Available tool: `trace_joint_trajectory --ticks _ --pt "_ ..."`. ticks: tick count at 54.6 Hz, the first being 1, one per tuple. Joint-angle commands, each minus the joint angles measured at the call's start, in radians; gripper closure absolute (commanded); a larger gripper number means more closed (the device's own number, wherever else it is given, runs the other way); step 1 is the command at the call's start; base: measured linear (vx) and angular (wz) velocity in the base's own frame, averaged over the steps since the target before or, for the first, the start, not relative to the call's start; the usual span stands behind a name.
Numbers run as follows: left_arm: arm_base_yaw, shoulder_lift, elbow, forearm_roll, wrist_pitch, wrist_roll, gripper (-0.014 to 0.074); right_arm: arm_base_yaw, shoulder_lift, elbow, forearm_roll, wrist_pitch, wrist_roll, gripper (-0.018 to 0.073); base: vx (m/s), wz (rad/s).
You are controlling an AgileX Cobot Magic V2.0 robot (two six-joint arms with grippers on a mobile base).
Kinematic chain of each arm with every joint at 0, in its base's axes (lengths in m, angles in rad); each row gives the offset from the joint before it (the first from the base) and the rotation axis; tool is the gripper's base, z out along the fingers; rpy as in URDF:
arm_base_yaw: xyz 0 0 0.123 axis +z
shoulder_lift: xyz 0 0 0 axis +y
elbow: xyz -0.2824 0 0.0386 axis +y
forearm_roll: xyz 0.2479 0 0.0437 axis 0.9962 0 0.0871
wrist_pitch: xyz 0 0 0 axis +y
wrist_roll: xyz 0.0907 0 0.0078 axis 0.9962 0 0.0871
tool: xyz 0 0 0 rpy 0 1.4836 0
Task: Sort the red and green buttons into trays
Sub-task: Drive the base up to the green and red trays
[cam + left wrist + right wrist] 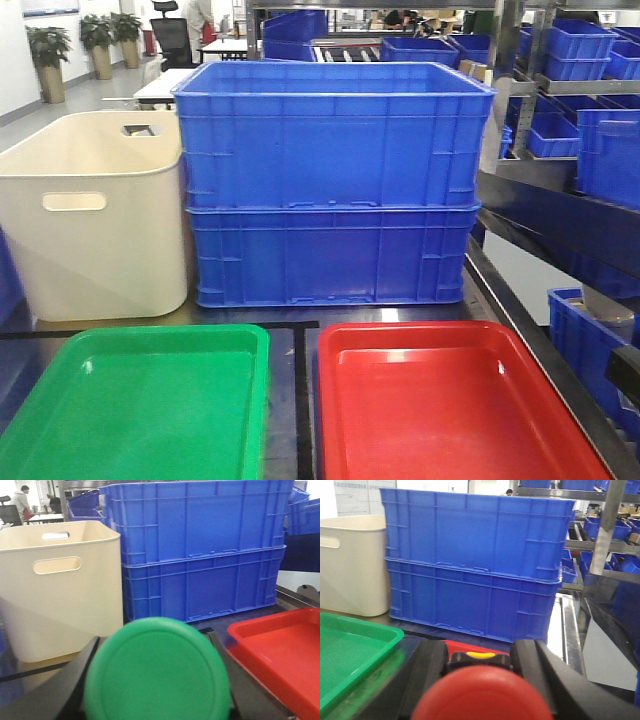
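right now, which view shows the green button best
Left wrist view: the green button fills the lower frame, held in the left tool. The front view misses it; the right wrist view shows a red button.

Broad, angular black fingers [547, 672]

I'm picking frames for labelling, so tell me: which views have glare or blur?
Front view: sharp, with white glare spots on the red tray and green tray. Left wrist view: the green button looms close and soft-edged. Right wrist view: softest overall, the red button a blurred blob.
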Motion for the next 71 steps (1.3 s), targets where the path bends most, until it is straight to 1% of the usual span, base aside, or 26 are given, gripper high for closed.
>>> trace_joint_trajectory --ticks 1,22,71 --pt "-0.004 0.002 -0.030 -0.006 -0.088 -0.008 0.0595 0.002 0.003 -0.034 -0.007 -0.086 -0.002 0.0568 0.09 -0.18" --pt "-0.004 0.002 -0.030 -0.006 -0.088 -0.008 0.0595 0.002 0.003 -0.034 -0.007 -0.086 -0.002 0.0568 0.05 -0.11" --pt "-0.004 0.002 -0.030 -0.006 -0.088 -0.008 0.0594 0.002 0.003 -0.034 -0.007 -0.086 -0.002 0.0568 0.02 0.06"
